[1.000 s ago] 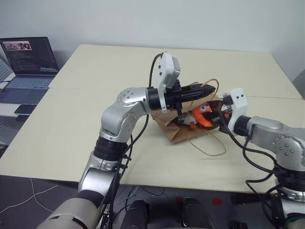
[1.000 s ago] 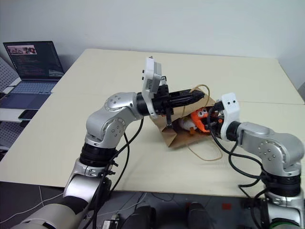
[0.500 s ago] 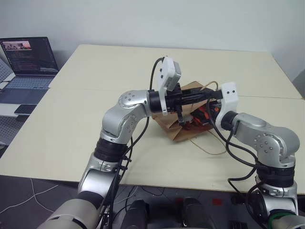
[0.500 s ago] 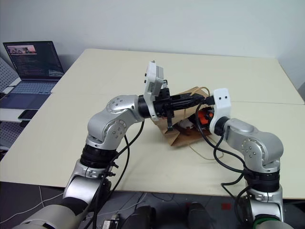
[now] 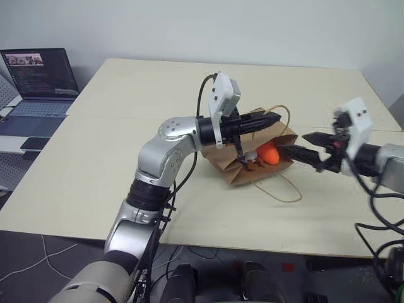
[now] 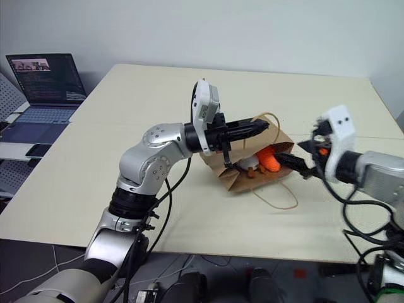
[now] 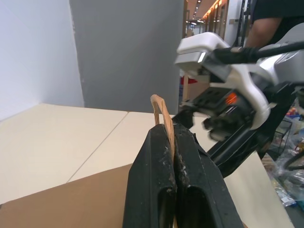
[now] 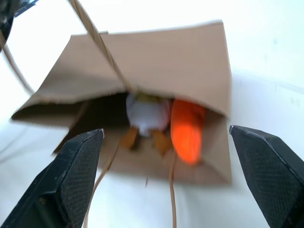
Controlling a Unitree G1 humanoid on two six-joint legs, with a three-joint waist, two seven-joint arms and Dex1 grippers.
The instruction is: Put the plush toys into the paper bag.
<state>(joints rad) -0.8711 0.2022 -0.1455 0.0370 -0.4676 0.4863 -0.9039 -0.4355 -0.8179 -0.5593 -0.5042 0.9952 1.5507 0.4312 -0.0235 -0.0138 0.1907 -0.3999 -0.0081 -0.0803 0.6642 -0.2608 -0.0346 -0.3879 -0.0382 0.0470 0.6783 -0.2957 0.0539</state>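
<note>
Left gripper [image 5: 275,118] pinched on the paper bag's [image 5: 235,165] cord handle [image 7: 161,110], holding the mouth up. Bag lies on its side, mid-table [image 5: 126,95]. Carrot [image 8: 187,129] and egg [image 8: 147,113] both sit inside. Right gripper [image 6: 285,158] spread wide, empty, just right of the bag mouth.

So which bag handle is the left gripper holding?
The upper handle, raised off the table and pinched in the left gripper's shut jaws. The other handle lies slack on the table in front of the bag.
</note>
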